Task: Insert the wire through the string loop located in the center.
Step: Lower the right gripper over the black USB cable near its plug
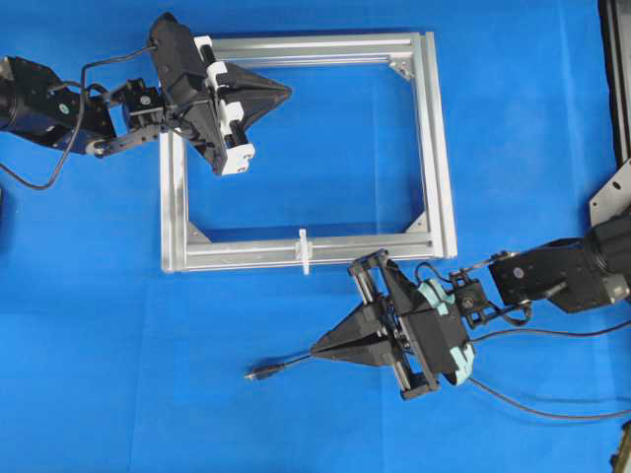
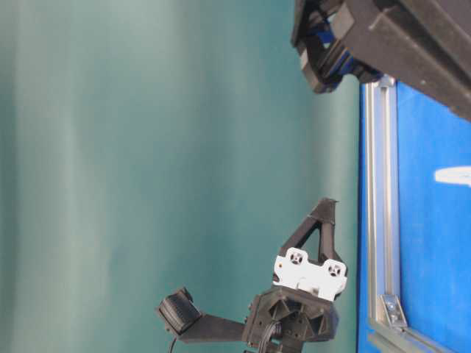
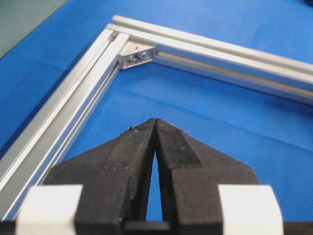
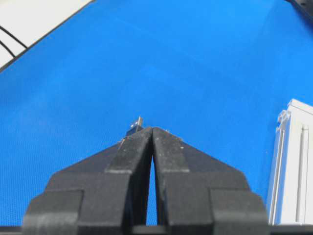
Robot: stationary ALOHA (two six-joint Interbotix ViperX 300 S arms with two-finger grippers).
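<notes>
The wire [image 1: 286,365] is a thin black cable lying on the blue mat, its small plug [image 1: 260,373] pointing left. My right gripper [image 1: 315,351] is shut on the wire just behind the plug. In the right wrist view the plug [image 4: 135,128] peeks out past the closed tips of the right gripper [image 4: 152,129]. The string loop [image 1: 305,251] is a small white piece standing across the near bar of the silver frame [image 1: 439,148], up and slightly left of the right gripper. My left gripper [image 1: 286,94] is shut on nothing over the frame's far left part, as the left wrist view [image 3: 155,121] confirms.
The rectangular aluminium frame [image 3: 73,98] lies flat on the blue mat, with corner brackets [image 3: 136,55] inside. Its edge [image 4: 293,166] shows at the right of the right wrist view. Loose black arm cables [image 1: 552,409] trail at the lower right. A metal bracket [image 1: 611,197] sits at the right edge.
</notes>
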